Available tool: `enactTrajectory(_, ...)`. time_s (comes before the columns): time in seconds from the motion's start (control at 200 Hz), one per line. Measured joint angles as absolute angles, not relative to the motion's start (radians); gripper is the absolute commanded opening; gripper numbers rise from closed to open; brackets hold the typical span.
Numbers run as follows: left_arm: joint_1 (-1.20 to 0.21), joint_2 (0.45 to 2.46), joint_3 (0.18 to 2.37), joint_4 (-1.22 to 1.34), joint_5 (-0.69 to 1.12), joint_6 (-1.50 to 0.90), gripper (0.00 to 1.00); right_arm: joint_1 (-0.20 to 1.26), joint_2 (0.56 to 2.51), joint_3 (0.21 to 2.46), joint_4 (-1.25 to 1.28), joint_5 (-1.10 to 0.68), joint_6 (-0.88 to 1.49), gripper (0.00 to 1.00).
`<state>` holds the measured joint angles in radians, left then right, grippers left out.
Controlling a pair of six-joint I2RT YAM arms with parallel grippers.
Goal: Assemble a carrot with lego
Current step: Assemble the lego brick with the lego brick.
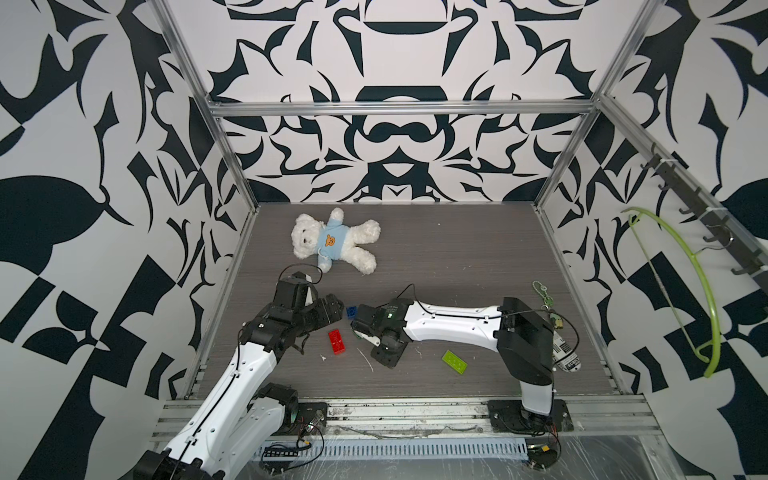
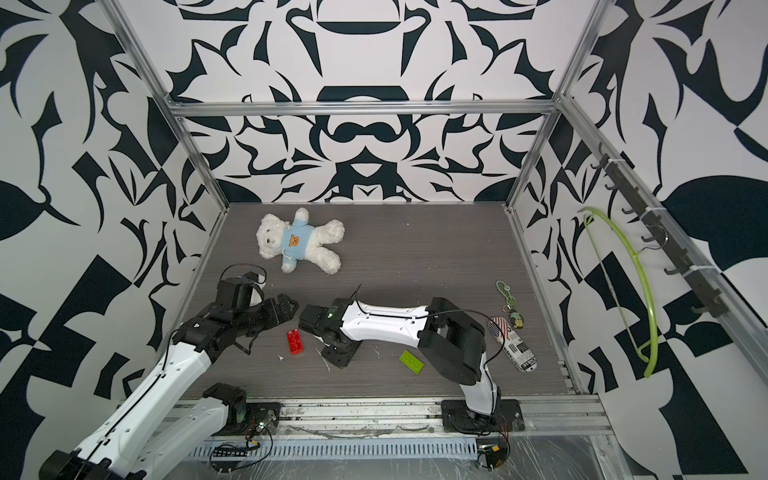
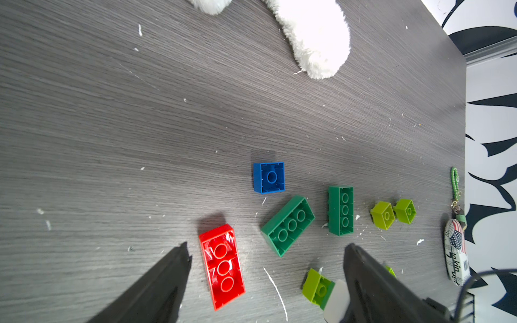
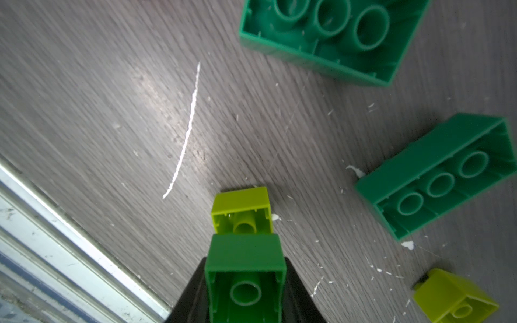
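Evidently light, stiff and slick, the lego (image 3: 288, 225) wants side-wall pinches: right gripper (image 4: 244, 279) clamps a green square brick (image 4: 243, 251) touching a lime brick (image 4: 242, 205) on the table (image 3: 112, 112); left gripper (image 3: 267, 247) gapes above the red brick (image 3: 222, 265).

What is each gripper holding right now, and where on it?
The right gripper is shut on a green square brick, its fingers pressing two opposite side walls. The left gripper is open, holding nothing.

Top views overlook the whole table (image 1: 457, 249); wrist views sit close.
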<state>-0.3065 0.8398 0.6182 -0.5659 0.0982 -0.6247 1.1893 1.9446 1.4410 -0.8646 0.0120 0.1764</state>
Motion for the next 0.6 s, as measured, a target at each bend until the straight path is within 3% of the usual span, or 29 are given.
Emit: enactTrajectory(0.6,-0.307,0.84,0.618,-0.565,0.115,-0.624,0.93,1.189,1.963,1.446,-0.862,-0.024,0.125,0.25)
